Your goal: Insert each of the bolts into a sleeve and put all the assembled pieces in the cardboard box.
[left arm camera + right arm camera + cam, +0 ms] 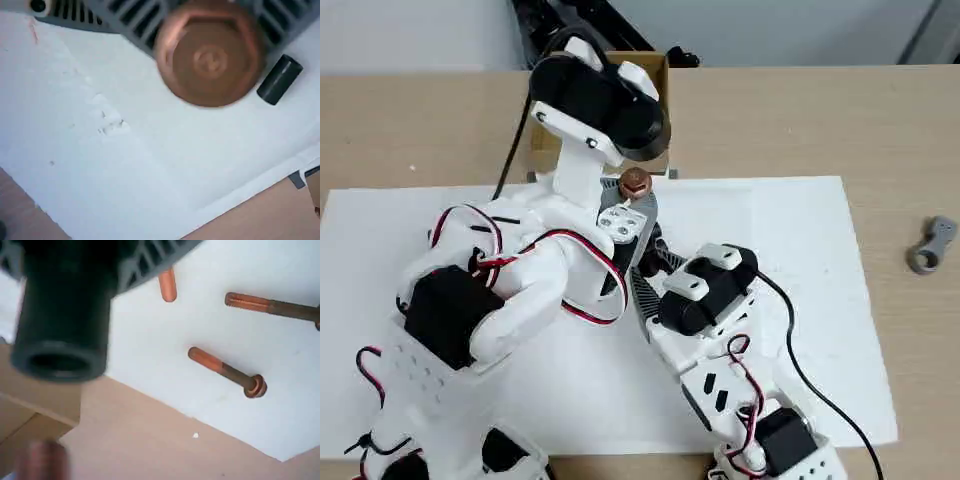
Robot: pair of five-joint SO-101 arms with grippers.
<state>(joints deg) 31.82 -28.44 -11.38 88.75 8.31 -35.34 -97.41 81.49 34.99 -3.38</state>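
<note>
My left gripper [628, 205] is shut on a copper bolt [633, 183], held just in front of the cardboard box [656, 72]. The bolt's hexagonal head [210, 55] sits between grey jaws in the left wrist view. A loose black sleeve [280, 79] lies on the white sheet beside it. My right gripper [638, 270] is just below the left one, shut on a black sleeve [62, 315] whose open end faces the camera. Two copper bolts [227, 372] [272, 306] lie on the sheet, and a third bolt's tip [167, 285] pokes out behind the jaw.
The white sheet [800, 230] covers most of the wooden table. A small grey part [931, 245] lies on the bare wood at the far right. The box's corner [30, 410] is close to the held sleeve. Both arms crowd the sheet's middle.
</note>
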